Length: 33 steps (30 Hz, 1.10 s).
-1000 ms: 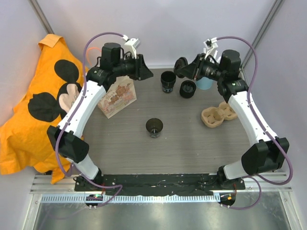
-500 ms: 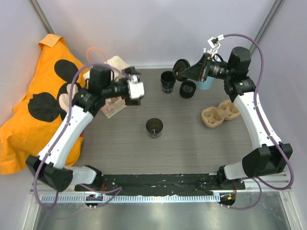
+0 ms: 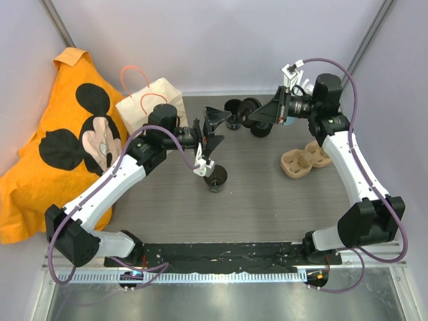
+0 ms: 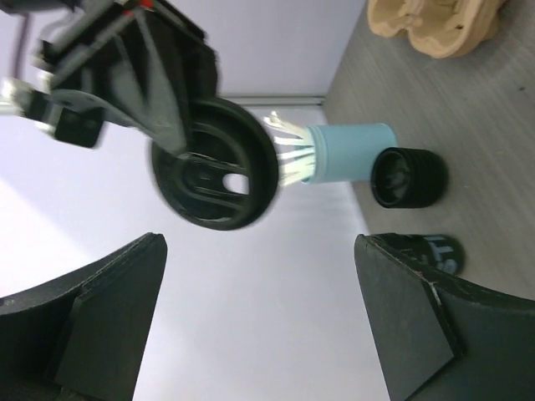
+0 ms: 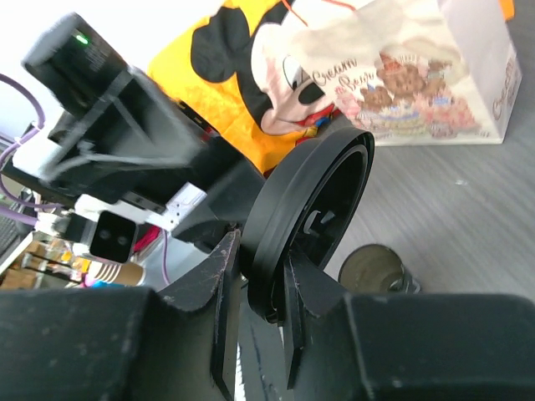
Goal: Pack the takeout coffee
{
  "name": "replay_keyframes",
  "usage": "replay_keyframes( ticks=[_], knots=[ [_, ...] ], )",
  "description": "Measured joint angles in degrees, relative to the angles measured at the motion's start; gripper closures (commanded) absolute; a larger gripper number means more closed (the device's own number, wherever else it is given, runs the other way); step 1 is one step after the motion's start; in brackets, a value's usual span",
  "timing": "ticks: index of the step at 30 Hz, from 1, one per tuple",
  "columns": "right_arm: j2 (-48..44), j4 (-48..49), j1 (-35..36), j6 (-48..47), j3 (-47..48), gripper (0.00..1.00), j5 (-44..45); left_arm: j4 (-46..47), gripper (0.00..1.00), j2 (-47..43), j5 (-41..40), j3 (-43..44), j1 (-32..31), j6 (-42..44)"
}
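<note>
Left claw (image 3: 217, 128) spread, takeout cup (image 3: 215, 178) near — untouched

**Both arms reach inward, grippers facing each other at upper centre of the overhead view.**
Left gripper (image 3: 215, 139): jaws spread wide. Right gripper (image 3: 258, 116): jaws pinching the rim of a black round plastic lid (image 5: 311, 209).

— What does the dark grey wood-grain worktop (image 3: 267, 207) carry?
— A small black round takeout cup (image 3: 216, 178) near the middle. One more black cup and a stack of black lids at the far edge, with a light blue cup of white straws (image 4: 351, 152) beside them.
— And the sides?
— A tan pulp cup tray (image 3: 304, 159) at right, and a printed paper bag with orange handles (image 3: 150, 100) far left.
</note>
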Motion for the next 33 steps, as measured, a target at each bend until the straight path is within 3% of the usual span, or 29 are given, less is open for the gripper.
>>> replay_keyframes(
  ticks=[2, 8, 13, 18, 21, 33],
  knots=[
    [0.0, -0.1, 0.0, 0.0, -1.4, 0.79, -0.1, -0.4, 0.16, 0.9, 0.8, 1.8, -0.3, 2.2],
    [0.0, -1.3, 0.0, -0.8, -2.7, 0.79, 0.0, -6.2, 0.36, 2.8, 2.4, 6.9, -1.7, 8.5],
    [0.0, -2.9, 0.0, -2.2, -2.8, 0.79, 0.2, -15.6, 0.39, 5.6, 2.6, 12.2, -3.7, 11.0],
    [-0.2, -5.2, 0.0, -4.4, -3.3, 0.79, 0.9, -23.7, 0.49, 8.3, 2.6, 16.1, -4.9, 11.8],
    [-0.6, -6.9, 0.0, -5.7, -3.4, 0.79, 1.2, -27.1, 0.51, 10.3, 2.4, 18.3, -5.0, 12.1],
    [-4.6, -10.5, 0.6, -9.4, -3.7, 0.79, 1.3, -29.8, 0.48, 13.0, 2.0, 19.6, -6.3, 10.6]
  ],
)
